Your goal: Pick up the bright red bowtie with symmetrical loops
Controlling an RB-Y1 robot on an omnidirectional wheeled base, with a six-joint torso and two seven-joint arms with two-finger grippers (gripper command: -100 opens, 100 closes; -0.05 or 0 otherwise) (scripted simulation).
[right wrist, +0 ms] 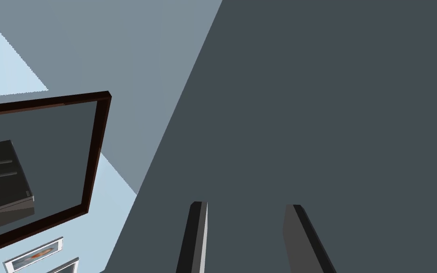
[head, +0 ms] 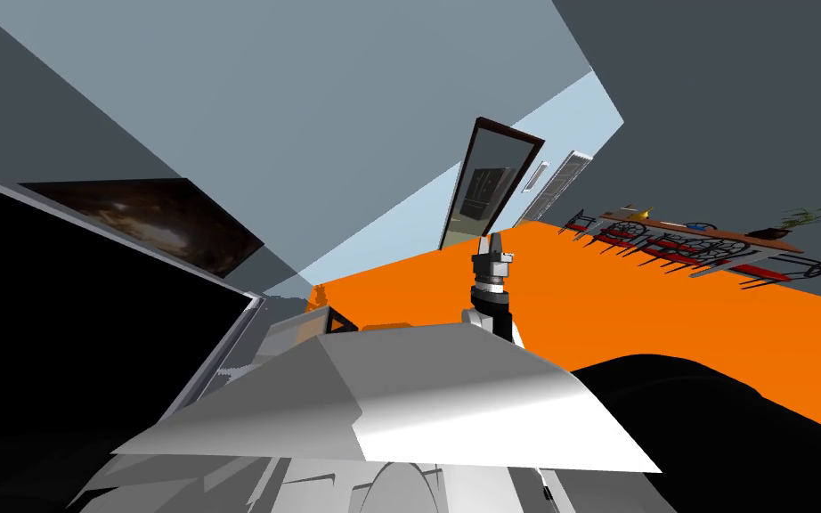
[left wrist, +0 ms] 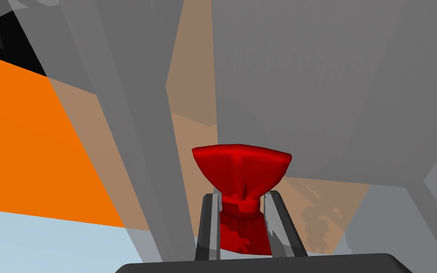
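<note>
Red bowtie (left wrist: 241,166) pinched by left claw (left wrist: 241,194), right claw (right wrist: 246,204) spread

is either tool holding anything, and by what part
The left tool grips the red bowtie by its narrow middle knot; the right tool is open, holding nothing.

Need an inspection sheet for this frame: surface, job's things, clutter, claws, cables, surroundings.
surface: grey panels and a tan plane; cannot tell what they belong to.
job's things: red bowtie, knot between the fingers, one loop fanning out past the tips.
clutter: nothing seen.
claws: left claw shut on the bowtie's knot; right claw open, holding nothing.
cables: nothing seen.
surroundings: orange floor, dark-framed mirror, far table with chairs.
</note>
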